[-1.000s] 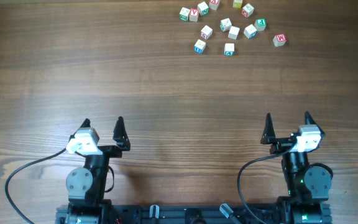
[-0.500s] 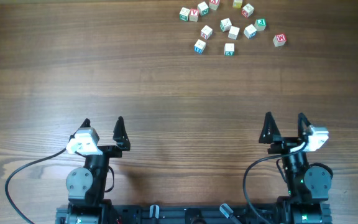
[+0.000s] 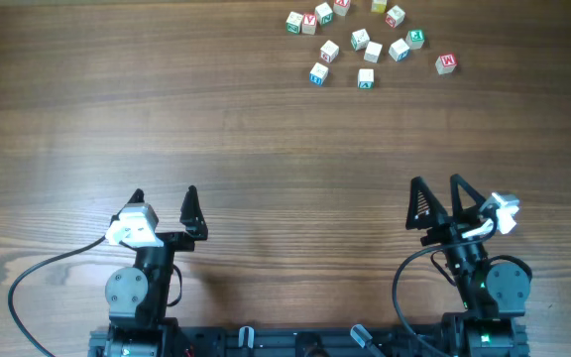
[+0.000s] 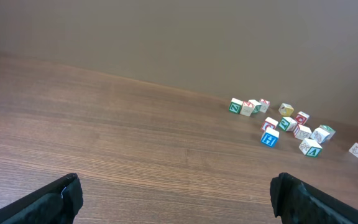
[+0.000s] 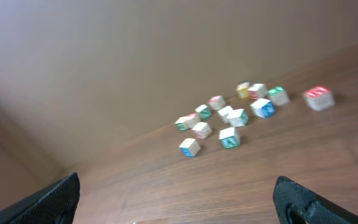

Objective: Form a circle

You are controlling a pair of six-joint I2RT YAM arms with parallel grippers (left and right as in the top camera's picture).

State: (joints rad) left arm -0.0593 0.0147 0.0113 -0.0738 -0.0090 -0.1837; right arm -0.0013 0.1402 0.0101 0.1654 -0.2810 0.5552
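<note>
Small white letter cubes lie at the table's far edge. At the left end of that group, three cubes touch in a tight clump, the circle [image 3: 309, 23] [image 4: 248, 108] [image 5: 191, 120]. Several looser cubes spread to its right, among them a blue-faced one [image 3: 317, 74] [image 4: 269, 137] and a red-faced one [image 3: 447, 63] [image 5: 317, 98]. My left gripper [image 3: 164, 193] [image 4: 176, 182] hangs open near the front edge, far from the cubes, with nothing between its fingers. On the other side my right gripper [image 3: 436, 184] [image 5: 178, 182] is also open and empty, tilted leftward.
Bare wood-grain tabletop [image 3: 266, 139] stretches between the grippers and the cubes. The arm bases and a black cable [image 3: 28, 283] sit at the front edge. One yellow cube [image 3: 379, 6] lies right at the far edge.
My right gripper has swung to the left and rolled, so its wrist view is now tilted. The left gripper and the cubes have not moved.
</note>
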